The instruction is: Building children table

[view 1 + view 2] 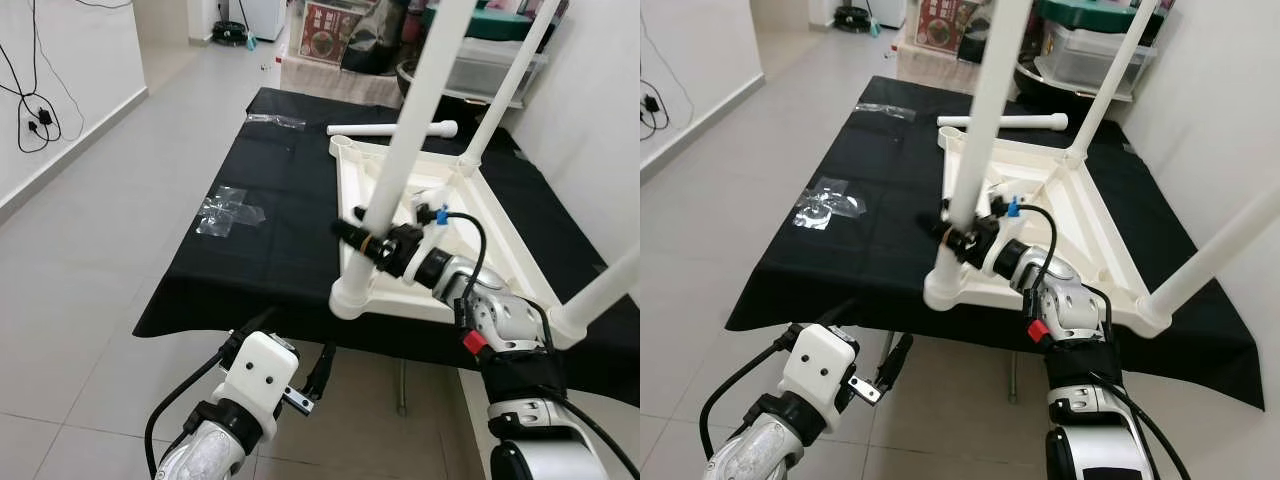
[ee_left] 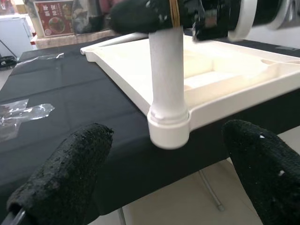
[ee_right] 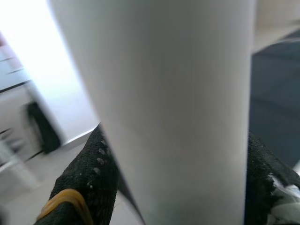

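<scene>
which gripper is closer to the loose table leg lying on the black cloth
Right. The right gripper is up on the table, clamped on a fitted leg, with the loose leg lying beyond the tabletop. The left gripper hangs open in front of the table's near edge, farther off.

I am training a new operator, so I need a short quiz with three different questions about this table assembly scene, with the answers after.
1. True or false: the right gripper is shut on the near white plastic leg of the upturned white plastic children's table top.
2. How many legs already stand upright in the table top? A) one B) three C) four
3. Fill in: one loose white leg lies on the ____ cloth behind the table top.

Key: 1 true. 2 B; the fourth is the loose one. 3 black. The left gripper hangs open in front of the cloth's edge.
</scene>
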